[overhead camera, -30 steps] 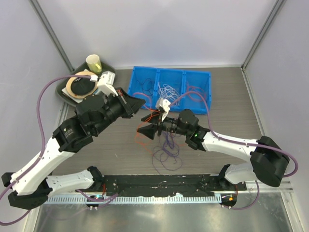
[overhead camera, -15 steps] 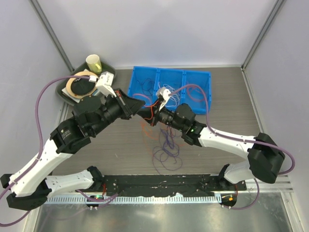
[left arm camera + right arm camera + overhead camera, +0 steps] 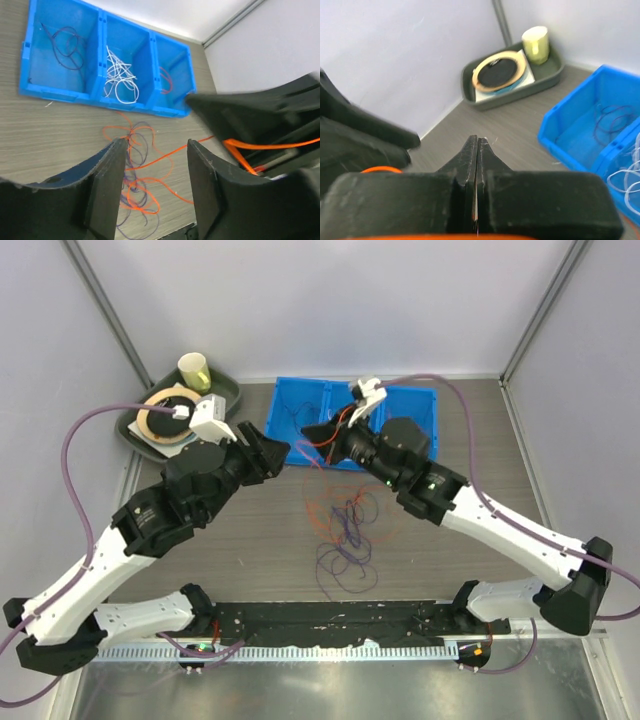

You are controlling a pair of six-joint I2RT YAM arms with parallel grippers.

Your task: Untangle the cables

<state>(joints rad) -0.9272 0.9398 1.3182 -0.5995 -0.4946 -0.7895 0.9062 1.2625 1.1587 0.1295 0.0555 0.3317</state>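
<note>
Pale walls [image 3: 330,310] close in a wood-grain bench [image 3: 530,440]. At its far side sits a blue bin [image 3: 290,385] with three compartments side by side. The left wrist view shows dark purple strands [image 3: 65,45] in the left compartment, white strands [image 3: 120,77] in the middle one and an orange strand [image 3: 165,80] in the right one. In the far left corner a green tray [image 3: 232,390] holds a pale yellow cup [image 3: 194,370] and a tan ring [image 3: 165,415] around a black disc.

The loose cables [image 3: 345,530] lie in a tangled heap of orange and dark purple on the bench. The heap is on the near side of the bin and between the two arms, and purple loops trail from it toward the near edge.

The left tool [image 3: 278,445] hangs above the bench just in front of the bin's left end. Its fingers [image 3: 107,190] stand apart with nothing between them. The right tool [image 3: 310,430] is over the left part of the bin and points toward the left tool, which is close by. Its fingers [image 3: 467,160] are pressed flat together. In the left wrist view a thin orange strand runs up from the heap toward the right tool, but I cannot tell whether it is pinched between the tips
</note>
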